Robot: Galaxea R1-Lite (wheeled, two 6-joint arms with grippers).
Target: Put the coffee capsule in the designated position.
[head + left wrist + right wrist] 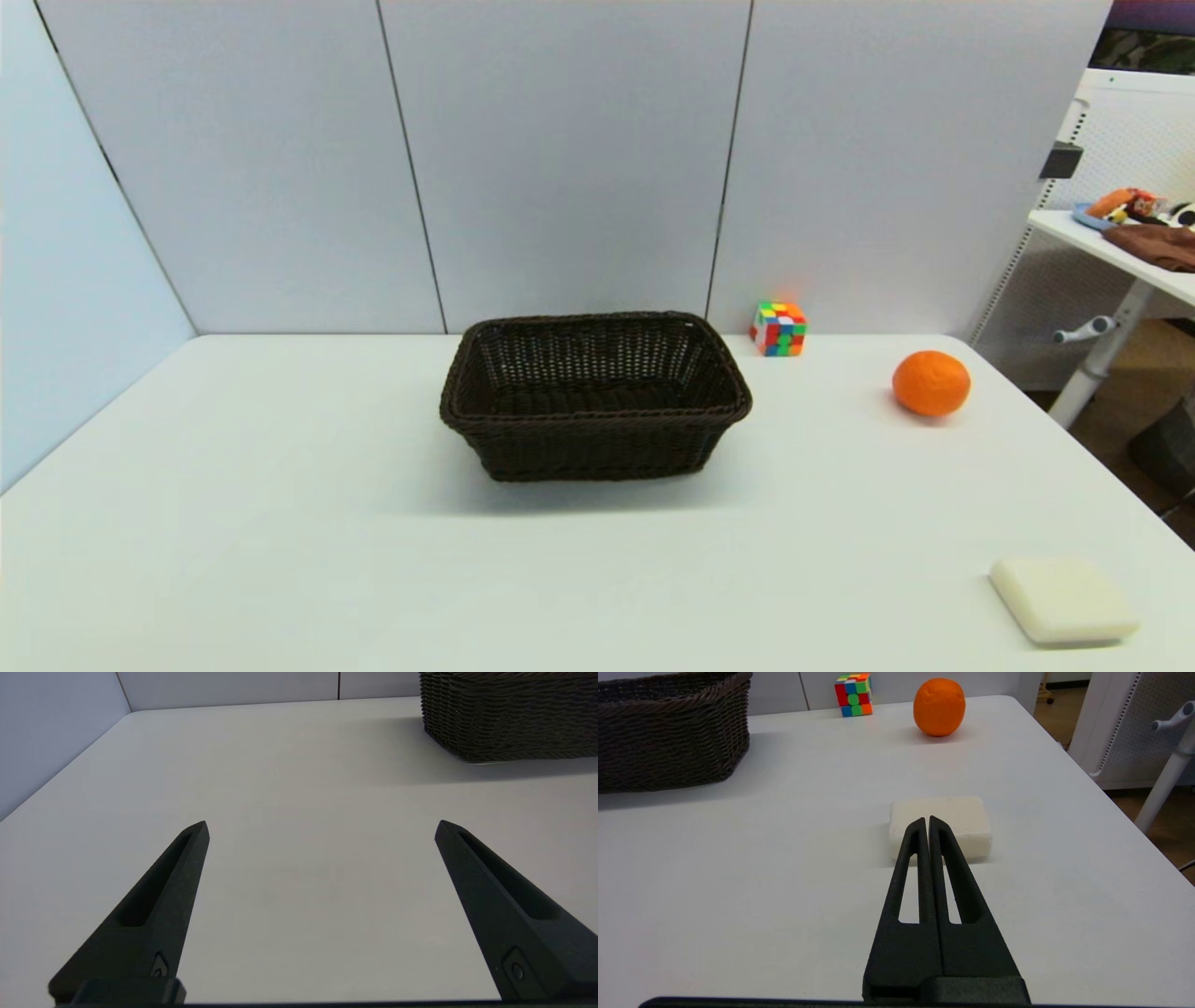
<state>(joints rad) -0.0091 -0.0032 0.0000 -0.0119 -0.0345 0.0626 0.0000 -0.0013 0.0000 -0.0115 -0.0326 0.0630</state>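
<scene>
No coffee capsule shows in any of the three views, so where it is cannot be told; it may lie inside the basket, whose floor looks dark and bare in the head view but is hard to read through the weave, or it may sit outside what the cameras take in. Task progress, as a judgement: either not begun or already finished, and the pictures do not settle which, since nothing is held by either arm. Left gripper hovers low over the bare table near the front-left part, jaws wide apart, nothing between them; the basket's wall sits well off ahead of it. Right gripper is low near the front-right corner, jaws pressed together with nothing in them, tips short of the white block and above its height, not touching it. Neither arm shows in the head view, so both look parked at the near edge. Basket stands mid-table toward the back edge. Puzzle cube is at the back edge just right of the basket, apart from it. Orange is near the right edge, well apart from the cube. White block lies near the front-right corner. The designated position is not marked by anything visible; the basket is the likely spot, only a guess. The basket's inner near wall is hidden in the head view, and the wrist views show mostly its outer sides.
</scene>
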